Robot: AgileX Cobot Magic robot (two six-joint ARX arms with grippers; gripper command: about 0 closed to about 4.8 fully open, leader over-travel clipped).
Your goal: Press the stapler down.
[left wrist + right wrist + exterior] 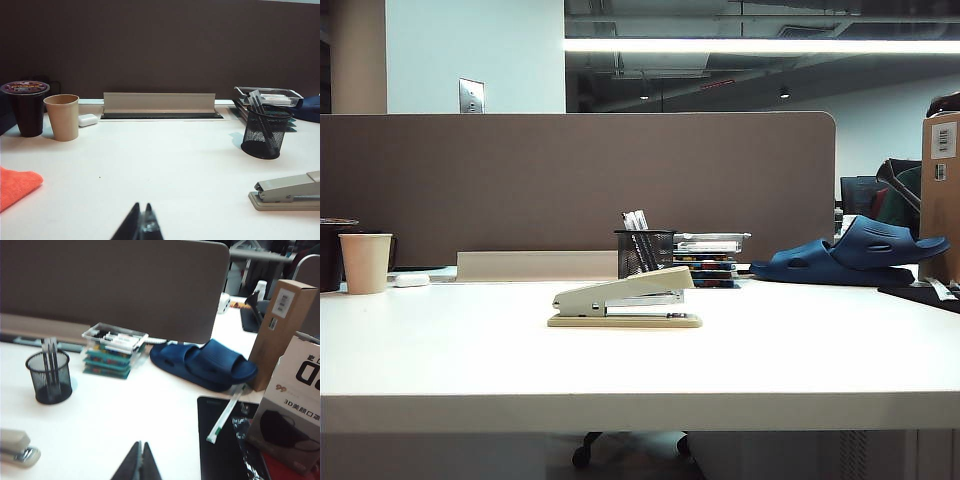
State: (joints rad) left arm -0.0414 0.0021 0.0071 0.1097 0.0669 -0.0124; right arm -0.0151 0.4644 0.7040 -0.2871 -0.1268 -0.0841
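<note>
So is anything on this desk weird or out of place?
Yes: blue slippers lie on the desk top, right of the pen cup. The stapler sits flat and untouched. Left gripper and right gripper are shut, away from it.

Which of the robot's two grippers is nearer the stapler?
Hard to call. Left gripper sees the stapler off to one side; right gripper sees it across the other. Both jaws shut, neither touching.

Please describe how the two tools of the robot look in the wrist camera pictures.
Only the tips show. The left tool has two thin black fingers tapering to points, pressed together. The right tool looks the same: black, narrow, pointed. No cables, markings or arm parts are visible; the exterior view shows neither arm.
</note>
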